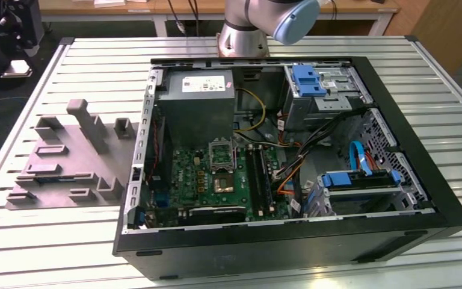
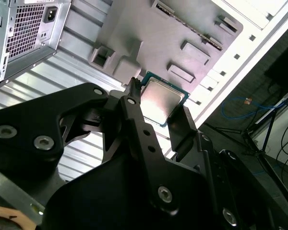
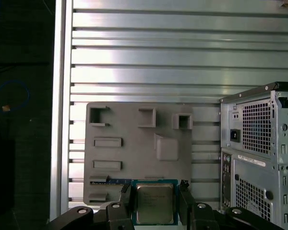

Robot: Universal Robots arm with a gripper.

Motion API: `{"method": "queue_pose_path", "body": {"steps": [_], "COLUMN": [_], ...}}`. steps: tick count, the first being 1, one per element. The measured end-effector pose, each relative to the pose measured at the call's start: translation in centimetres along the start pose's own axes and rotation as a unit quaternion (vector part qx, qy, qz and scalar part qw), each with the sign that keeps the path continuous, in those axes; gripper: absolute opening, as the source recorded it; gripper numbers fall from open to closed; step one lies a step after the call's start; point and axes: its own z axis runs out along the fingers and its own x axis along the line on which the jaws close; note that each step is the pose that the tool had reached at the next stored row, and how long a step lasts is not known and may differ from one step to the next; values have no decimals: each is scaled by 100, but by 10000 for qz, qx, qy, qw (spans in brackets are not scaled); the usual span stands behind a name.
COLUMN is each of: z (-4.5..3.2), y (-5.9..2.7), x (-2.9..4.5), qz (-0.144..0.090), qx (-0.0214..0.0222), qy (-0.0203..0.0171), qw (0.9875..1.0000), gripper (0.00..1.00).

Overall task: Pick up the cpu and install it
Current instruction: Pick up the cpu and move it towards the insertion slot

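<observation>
Nearest to the wrist cameras, the pincer [image 3: 155, 201] is clamped on the cpu [image 2: 162, 99], with its two black fingers [image 2: 182, 132] pressing on opposite edges of the silver-topped chip. Just behind lies the grey moulded fixture [image 3: 134, 129], and the cpu seems to hang above one edge of this fixture without touching it, though that is hard to judge. Farther off, beside the fixture, the open computer case [image 1: 295, 247] stands on the ribbed metal tabletop [image 3: 158, 48], with the arm's base [image 1: 243, 39] behind the case.
</observation>
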Motion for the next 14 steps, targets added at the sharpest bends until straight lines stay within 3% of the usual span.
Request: {"method": "queue_pose_path", "body": {"steps": [14], "z": [2], "y": [0], "x": [-67], "qz": [0], "qx": [0], "qy": [0], "qw": [10000], "gripper": [47]}}
